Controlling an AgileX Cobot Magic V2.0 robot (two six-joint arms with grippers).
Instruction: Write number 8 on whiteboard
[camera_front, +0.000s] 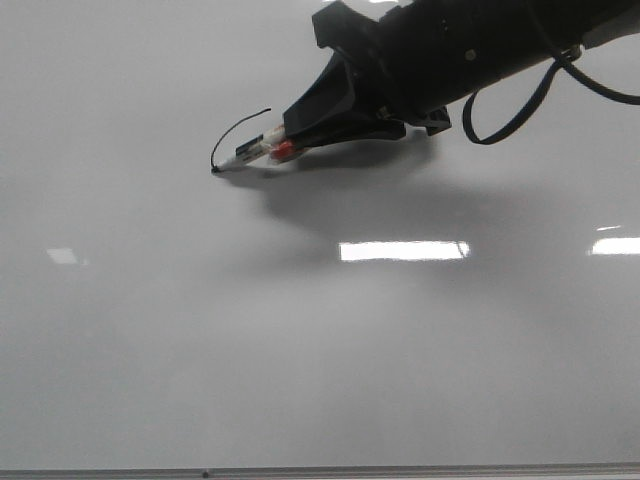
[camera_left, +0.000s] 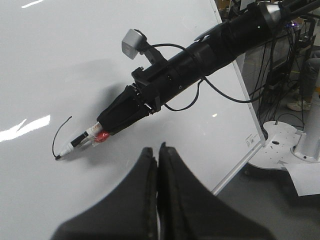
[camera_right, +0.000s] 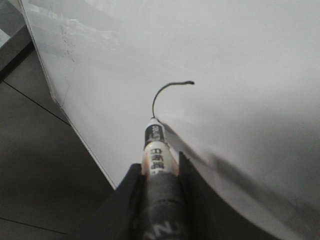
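Observation:
The whiteboard (camera_front: 300, 350) fills the front view, glossy and pale grey. My right gripper (camera_front: 290, 140) is shut on a white-and-black marker (camera_front: 245, 155) whose tip touches the board. Only a thin black curved stroke (camera_front: 235, 128) of the number 8 is drawn, an arc ending at the tip. The right wrist view shows the marker (camera_right: 156, 145) between the fingers and the arc (camera_right: 167, 90) ahead of it. My left gripper (camera_left: 158, 152) is shut and empty, held level off to the side, away from the right arm; the marker (camera_left: 77, 142) and the stroke (camera_left: 59, 135) show there too.
Bright rectangular light reflections (camera_front: 403, 250) lie on the board. A grey metal edge strip (camera_front: 320, 470) runs along the near edge. Beyond the board's side edge (camera_left: 240, 155) stand a white robot base (camera_left: 295, 150) and cables on the floor.

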